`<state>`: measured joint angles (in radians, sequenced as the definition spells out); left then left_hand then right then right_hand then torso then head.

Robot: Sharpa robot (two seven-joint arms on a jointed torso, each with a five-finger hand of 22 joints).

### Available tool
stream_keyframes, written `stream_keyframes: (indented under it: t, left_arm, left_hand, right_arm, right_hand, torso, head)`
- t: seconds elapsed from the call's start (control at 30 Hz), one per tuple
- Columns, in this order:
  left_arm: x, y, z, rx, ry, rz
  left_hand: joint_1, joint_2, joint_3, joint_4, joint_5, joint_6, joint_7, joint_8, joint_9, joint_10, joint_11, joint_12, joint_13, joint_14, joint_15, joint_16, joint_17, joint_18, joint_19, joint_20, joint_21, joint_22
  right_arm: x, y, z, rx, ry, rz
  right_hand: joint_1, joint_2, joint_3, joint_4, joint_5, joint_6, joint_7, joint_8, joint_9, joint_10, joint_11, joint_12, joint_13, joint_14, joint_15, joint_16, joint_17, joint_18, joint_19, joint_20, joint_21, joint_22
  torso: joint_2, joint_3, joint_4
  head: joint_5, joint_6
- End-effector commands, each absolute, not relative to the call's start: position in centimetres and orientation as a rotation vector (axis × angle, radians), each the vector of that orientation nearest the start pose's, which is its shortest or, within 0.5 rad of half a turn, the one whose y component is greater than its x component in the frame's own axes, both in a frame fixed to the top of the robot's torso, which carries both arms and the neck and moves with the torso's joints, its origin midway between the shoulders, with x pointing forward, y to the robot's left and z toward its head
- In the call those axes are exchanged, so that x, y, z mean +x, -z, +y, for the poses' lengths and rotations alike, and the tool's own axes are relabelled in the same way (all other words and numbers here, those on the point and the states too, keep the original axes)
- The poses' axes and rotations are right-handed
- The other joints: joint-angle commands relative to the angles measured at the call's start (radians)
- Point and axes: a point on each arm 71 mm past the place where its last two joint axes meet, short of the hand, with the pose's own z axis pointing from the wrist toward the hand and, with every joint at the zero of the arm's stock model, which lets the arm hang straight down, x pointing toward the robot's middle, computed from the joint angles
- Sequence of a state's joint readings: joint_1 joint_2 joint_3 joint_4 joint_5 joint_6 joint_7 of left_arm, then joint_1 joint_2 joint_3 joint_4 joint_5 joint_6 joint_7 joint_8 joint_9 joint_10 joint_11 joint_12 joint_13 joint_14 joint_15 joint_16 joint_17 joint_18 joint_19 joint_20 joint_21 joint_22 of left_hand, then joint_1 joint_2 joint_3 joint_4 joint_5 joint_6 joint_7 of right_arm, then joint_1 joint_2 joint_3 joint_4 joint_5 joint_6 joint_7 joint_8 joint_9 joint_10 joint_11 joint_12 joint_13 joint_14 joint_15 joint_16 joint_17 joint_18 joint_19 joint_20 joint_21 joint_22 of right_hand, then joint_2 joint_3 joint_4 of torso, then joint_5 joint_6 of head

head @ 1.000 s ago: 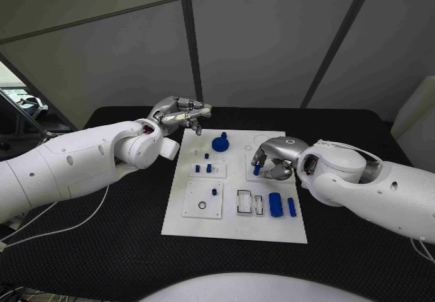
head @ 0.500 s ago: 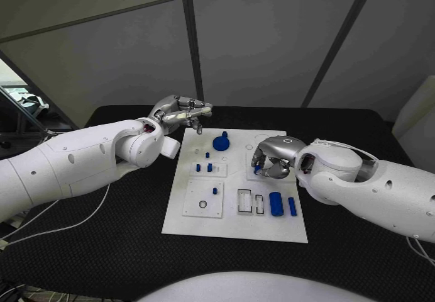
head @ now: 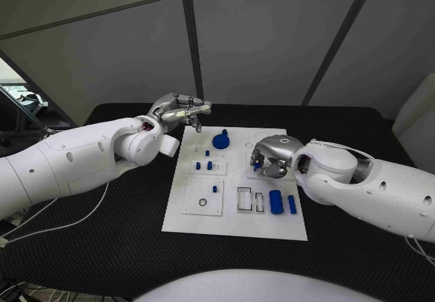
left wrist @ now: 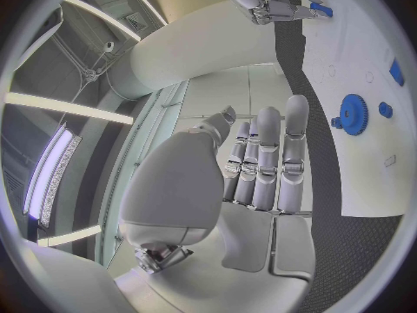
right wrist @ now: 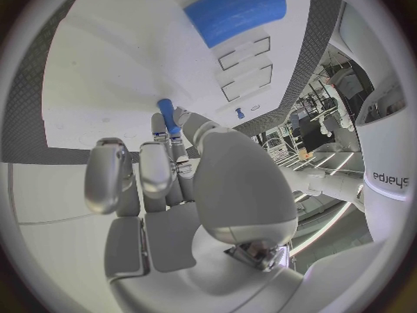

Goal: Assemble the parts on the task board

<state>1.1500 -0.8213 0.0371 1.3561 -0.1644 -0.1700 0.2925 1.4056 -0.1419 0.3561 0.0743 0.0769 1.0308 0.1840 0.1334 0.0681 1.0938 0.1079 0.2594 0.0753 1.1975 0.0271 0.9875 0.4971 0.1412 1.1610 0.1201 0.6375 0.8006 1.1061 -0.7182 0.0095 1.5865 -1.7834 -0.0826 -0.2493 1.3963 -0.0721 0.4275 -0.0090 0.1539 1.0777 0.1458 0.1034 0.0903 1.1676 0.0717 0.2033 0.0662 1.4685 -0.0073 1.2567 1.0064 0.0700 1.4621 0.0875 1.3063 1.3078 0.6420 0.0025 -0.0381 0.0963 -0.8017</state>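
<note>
The white task board (head: 234, 225) lies in the middle of the black table. My right hand (head: 272, 155) hovers over the board's right middle and pinches a small blue peg (head: 258, 165) between thumb and a finger; in the right wrist view the peg (right wrist: 166, 115) sticks out from the fingertips (right wrist: 178, 126) just above the board. My left hand (head: 182, 111) hangs past the board's far left corner, its fingers (left wrist: 265, 156) stretched out straight with nothing in them. A blue gear (head: 222, 141) stands on the far part of the board (left wrist: 365, 167).
Two short blue pegs (head: 203, 167) stand at the board's left middle, another peg (head: 215, 189) and a black ring (head: 202, 202) nearer me. A thick blue cylinder (head: 275, 202) and a thin blue bar (head: 291, 205) lie beside two rectangular slots (head: 246, 199). Black table surrounds the board.
My right hand has stayed in place with the peg still pinched. The left hand has not moved and stays empty.
</note>
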Motion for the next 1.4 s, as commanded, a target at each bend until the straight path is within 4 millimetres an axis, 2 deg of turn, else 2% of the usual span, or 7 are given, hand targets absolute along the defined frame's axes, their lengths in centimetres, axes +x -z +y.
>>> stream_keyframes:
  t: [0.03, 0.33, 0.6, 0.87, 0.97, 1.13, 1.4]
  left_arm:
    - [51.6, 19.0, 24.1, -1.03, 1.479, 1.518]
    - [51.6, 19.0, 24.2, -1.03, 1.476, 1.515]
    - [51.7, 19.0, 24.1, -1.028, 1.48, 1.513]
    - [51.8, 19.1, 23.7, -1.026, 1.487, 1.514]
    - [51.9, 19.1, 23.4, -1.024, 1.492, 1.515]
    - [52.0, 19.1, 22.9, -1.021, 1.499, 1.517]
    - [52.1, 19.1, 22.6, -1.019, 1.505, 1.519]
  left_hand:
    - [-0.001, 0.012, -0.003, 0.004, -0.003, -0.006, -0.003, 0.003, -0.001, -0.007, 0.0, 0.007, -0.001, -0.006, -0.002, -0.004, -0.002, 0.042, -0.004, 0.003, -0.006, -0.001]
    - [-0.001, 0.012, -0.003, 0.004, -0.003, -0.006, -0.003, 0.003, -0.001, -0.007, 0.0, 0.007, -0.001, -0.006, -0.002, -0.004, -0.002, 0.042, -0.004, 0.003, -0.006, -0.001]
    - [-0.005, 0.012, -0.005, 0.006, -0.003, -0.008, -0.002, 0.004, -0.001, -0.009, 0.001, 0.008, -0.001, -0.006, -0.001, -0.003, -0.004, 0.042, -0.003, 0.004, -0.008, -0.003]
    - [-0.005, 0.012, -0.005, 0.006, -0.003, -0.008, -0.002, 0.004, -0.001, -0.009, 0.001, 0.008, -0.001, -0.006, -0.001, -0.003, -0.004, 0.042, -0.003, 0.004, -0.008, -0.003]
    - [-0.005, 0.012, -0.005, 0.006, -0.003, -0.008, -0.002, 0.004, -0.001, -0.009, 0.001, 0.008, -0.001, -0.006, -0.001, -0.003, -0.004, 0.042, -0.003, 0.004, -0.008, -0.003]
    - [-0.007, 0.013, -0.006, 0.007, -0.003, -0.009, -0.002, 0.004, 0.0, -0.009, 0.001, 0.009, 0.0, -0.006, -0.001, -0.003, -0.005, 0.042, -0.003, 0.004, -0.009, -0.004]
    - [-0.007, 0.013, -0.006, 0.007, -0.003, -0.009, -0.002, 0.004, 0.0, -0.009, 0.001, 0.009, 0.0, -0.006, -0.001, -0.003, -0.005, 0.042, -0.003, 0.004, -0.009, -0.004]
  right_arm:
    - [44.9, 20.6, -11.9, -0.505, -0.553, 1.69]
    - [44.0, 18.9, -12.8, -0.394, -0.674, 1.558]
    - [42.6, 17.9, -12.3, -0.353, -0.768, 1.551]
    - [40.9, 17.5, -7.8, -0.378, -0.933, 1.551]
    - [40.2, 17.9, -6.1, -0.397, -0.984, 1.558]
    - [38.8, 19.3, -3.4, -0.448, -1.06, 1.587]
    - [38.5, 21.3, -1.9, -0.508, -1.069, 1.651]
  right_hand:
    - [0.007, 0.0, 0.009, -0.001, 0.023, 0.018, -0.002, 0.009, 0.004, 0.02, -0.002, -0.002, 0.003, 0.022, -0.008, 0.011, 0.007, -0.017, 0.02, -0.001, 0.021, 0.113]
    - [0.007, -0.003, 0.015, -0.006, 0.031, 0.026, -0.004, 0.01, 0.004, 0.03, -0.005, -0.005, 0.003, 0.021, -0.01, 0.013, 0.005, -0.019, 0.024, -0.003, 0.032, 0.121]
    - [0.008, -0.008, 0.018, -0.01, 0.033, 0.027, -0.003, 0.008, 0.004, 0.033, -0.005, -0.008, 0.003, 0.022, -0.01, 0.016, 0.008, -0.02, 0.025, -0.003, 0.036, 0.124]
    - [0.007, -0.008, 0.019, -0.01, 0.036, 0.028, -0.002, 0.008, 0.004, 0.034, -0.004, -0.009, 0.003, 0.022, -0.01, 0.017, 0.009, -0.02, 0.025, -0.004, 0.037, 0.125]
    - [0.006, -0.008, 0.019, -0.009, 0.036, 0.027, -0.002, 0.007, 0.004, 0.034, -0.004, -0.01, 0.003, 0.022, -0.01, 0.016, 0.008, -0.02, 0.024, -0.004, 0.036, 0.124]
    - [0.004, -0.008, 0.02, -0.009, 0.038, 0.027, -0.002, 0.006, 0.003, 0.033, -0.003, -0.012, 0.003, 0.021, -0.01, 0.016, 0.006, -0.019, 0.023, -0.004, 0.033, 0.123]
    - [0.002, -0.008, 0.021, -0.008, 0.04, 0.026, -0.001, 0.004, 0.003, 0.032, -0.003, -0.015, 0.002, 0.021, -0.009, 0.016, 0.005, -0.018, 0.022, -0.003, 0.03, 0.122]
  torso:
    - [-0.001, 0.0014, -0.0012]
    - [-0.002, -0.0001, -0.0001]
    - [-0.001, 0.0022, 0.0039]
    - [0.0, 0.0007, 0.006]
    - [0.0, 0.0007, 0.0072]
    - [0.0, 0.0, 0.0038]
    - [0.0, 0.0012, 0.0051]
  head:
    - [0.003, -0.001]
    - [0.001, 0.002]
    - [0.013, 0.0]
    - [0.021, -0.003]
    - [0.026, -0.006]
    - [0.041, -0.009]
    - [0.056, -0.016]
